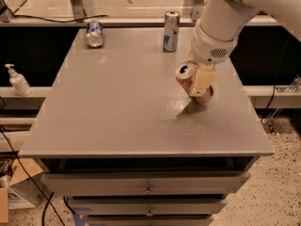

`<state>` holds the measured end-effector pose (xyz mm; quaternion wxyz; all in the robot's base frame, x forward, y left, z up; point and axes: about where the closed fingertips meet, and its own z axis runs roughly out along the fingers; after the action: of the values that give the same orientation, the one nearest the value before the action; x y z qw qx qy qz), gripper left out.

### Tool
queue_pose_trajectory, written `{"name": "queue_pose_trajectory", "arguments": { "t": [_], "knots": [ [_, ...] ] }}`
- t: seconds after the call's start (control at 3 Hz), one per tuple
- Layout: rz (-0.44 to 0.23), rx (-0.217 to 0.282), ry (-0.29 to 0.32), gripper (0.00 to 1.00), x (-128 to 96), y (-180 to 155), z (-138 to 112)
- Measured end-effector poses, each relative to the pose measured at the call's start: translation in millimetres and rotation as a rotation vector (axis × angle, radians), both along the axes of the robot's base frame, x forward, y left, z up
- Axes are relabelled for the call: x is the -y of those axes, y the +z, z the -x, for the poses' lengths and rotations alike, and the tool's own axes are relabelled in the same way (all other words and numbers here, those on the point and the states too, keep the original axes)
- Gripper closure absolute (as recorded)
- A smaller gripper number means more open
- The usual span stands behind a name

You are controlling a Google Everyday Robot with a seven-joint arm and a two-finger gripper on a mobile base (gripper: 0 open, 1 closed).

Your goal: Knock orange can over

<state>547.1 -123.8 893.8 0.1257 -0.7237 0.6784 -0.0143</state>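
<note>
The orange can (pixel 187 73) is on the right half of the grey table (pixel 113 107). It is tilted, its silver top with pull tab facing up and to the left and its base (pixel 207 97) low near the tabletop. My gripper (pixel 200 89) comes down from the white arm at the upper right and is shut on the orange can. One cream finger (pixel 203 80) lies across the can's front side. The other finger is hidden behind the can.
A tall slim blue-and-silver can (pixel 171 30) stands upright at the table's back edge, just left of the arm. A short blue can (pixel 94 33) lies on its side at the back left. A soap bottle (pixel 19 81) stands on a ledge left of the table.
</note>
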Motion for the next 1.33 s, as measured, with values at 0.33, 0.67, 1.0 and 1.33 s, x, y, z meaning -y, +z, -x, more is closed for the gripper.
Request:
{"name": "queue_pose_trajectory", "arguments": {
  "t": [0.33,0.67,1.0,1.33],
  "knots": [
    [0.055,0.017,0.01,0.84,-9,-16,-12],
    [0.081,0.021,0.013,0.59,-12,-20,-17],
    [0.081,0.021,0.013,0.37,-12,-19,-17],
    [0.095,0.031,0.025,0.15,-19,-34,-35]
  ]
}}
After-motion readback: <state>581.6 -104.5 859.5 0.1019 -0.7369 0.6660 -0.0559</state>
